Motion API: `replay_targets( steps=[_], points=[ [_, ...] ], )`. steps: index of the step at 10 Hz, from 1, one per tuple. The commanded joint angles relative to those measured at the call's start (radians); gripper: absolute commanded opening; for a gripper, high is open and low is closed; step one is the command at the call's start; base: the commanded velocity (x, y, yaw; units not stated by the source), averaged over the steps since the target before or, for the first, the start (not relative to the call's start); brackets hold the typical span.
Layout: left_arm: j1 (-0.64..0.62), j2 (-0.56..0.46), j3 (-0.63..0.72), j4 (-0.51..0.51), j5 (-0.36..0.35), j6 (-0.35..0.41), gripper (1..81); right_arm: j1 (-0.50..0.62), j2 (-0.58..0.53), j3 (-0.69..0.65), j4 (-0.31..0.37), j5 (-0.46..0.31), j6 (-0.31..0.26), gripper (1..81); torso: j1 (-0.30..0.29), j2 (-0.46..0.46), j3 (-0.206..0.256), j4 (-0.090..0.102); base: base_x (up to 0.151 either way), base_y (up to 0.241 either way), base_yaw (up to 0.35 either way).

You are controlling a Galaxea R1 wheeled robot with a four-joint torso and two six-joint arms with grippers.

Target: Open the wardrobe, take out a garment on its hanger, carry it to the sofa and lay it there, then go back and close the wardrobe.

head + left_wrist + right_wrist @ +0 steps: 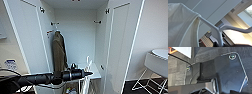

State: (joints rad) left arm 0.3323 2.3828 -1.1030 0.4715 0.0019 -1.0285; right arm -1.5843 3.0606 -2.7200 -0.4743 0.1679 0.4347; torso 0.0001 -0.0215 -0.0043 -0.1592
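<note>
The thin white T-shirt (181,25) hangs limp and light on its slim, stiff white hanger (216,31), just in front of the open tall white wardrobe (75,37). Best held at the hanger's neck, where the left gripper (87,73) seems clamped; the right's jaws I cannot tell.

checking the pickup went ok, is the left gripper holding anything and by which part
It looks so: the white hanger, T-shirt draped on it, appears held by its neck below the hook; the contact itself is hidden.

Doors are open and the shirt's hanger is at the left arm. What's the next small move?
Probably move the left end effector forward into the wardrobe, toward the hanging rail. The hanger with the shirt sits at it, low in front of the open doors, with the jacket hanging close behind.
</note>
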Motion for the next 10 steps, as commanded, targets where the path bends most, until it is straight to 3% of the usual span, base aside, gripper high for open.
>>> replay_targets(
  steps=[1, 10],
  points=[
    [-0.160, 0.004, 0.034, 0.032, -0.056, 0.011, 1.0, 0.048, 0.002, 0.004, 0.006, -0.031, -0.001, 81.1, 0.000, 0.000, 0.000, 0.000, 0.000, 0.000, 0.000],
    [-0.131, 0.012, 0.034, 0.029, -0.074, 0.013, 1.0, 0.039, -0.007, 0.004, 0.008, -0.011, 0.001, 81.1, 0.000, 0.000, 0.000, 0.000, 0.000, 0.000, 0.000]
  ],
)
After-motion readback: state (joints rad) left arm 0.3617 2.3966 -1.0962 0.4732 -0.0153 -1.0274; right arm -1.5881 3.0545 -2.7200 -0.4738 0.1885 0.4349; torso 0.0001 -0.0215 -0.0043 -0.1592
